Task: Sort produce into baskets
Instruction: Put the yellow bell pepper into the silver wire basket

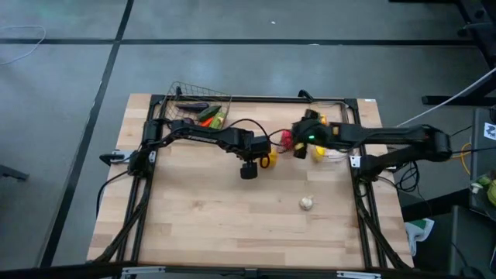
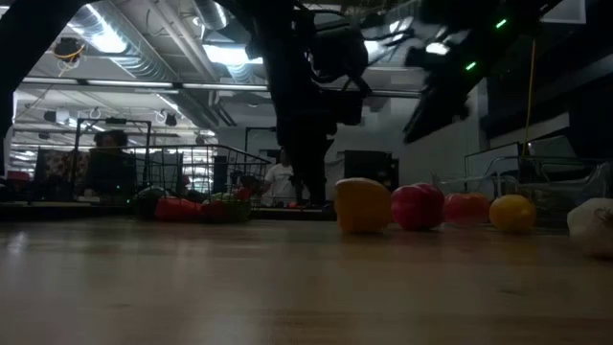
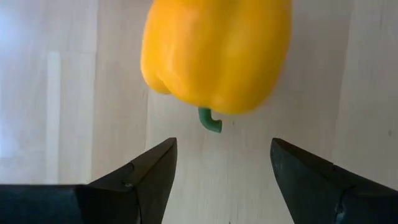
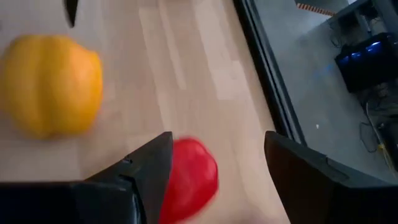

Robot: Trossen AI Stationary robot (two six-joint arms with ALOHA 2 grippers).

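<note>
Left gripper (image 3: 221,165) hangs over the middle of the table with its jaws parted and nothing between them. A yellow bell pepper (image 3: 217,53) lies on the wood just ahead of the fingertips, stem toward the jaws, untouched. In the high view the same gripper (image 1: 249,170) sits directly beside that pepper (image 1: 267,160).

Right gripper (image 4: 214,180) is likewise spread and empty. A red piece (image 4: 189,177) lies on the table below the gap between its fingers — not clamped, as far as the wrist view shows — and a yellow-orange piece (image 4: 53,84) rests farther out, well apart from that gripper.

Progress, judged from the present layout:

- Wire mesh basket (image 1: 198,97), behind the left gripper at the table's far edge, already holds several items — green, orange and dark pieces are visible inside.
- Clear plastic bin (image 1: 341,143) lies under and beyond the right arm; its contents cannot be made out.
- Still loose on the table: the yellow bell pepper, the red piece, further red and yellow pieces lined up in the low view, and a white garlic bulb (image 1: 307,203) lying alone on the near side, well apart from both grippers.

Sorting is partly done; a good share remains.
</note>
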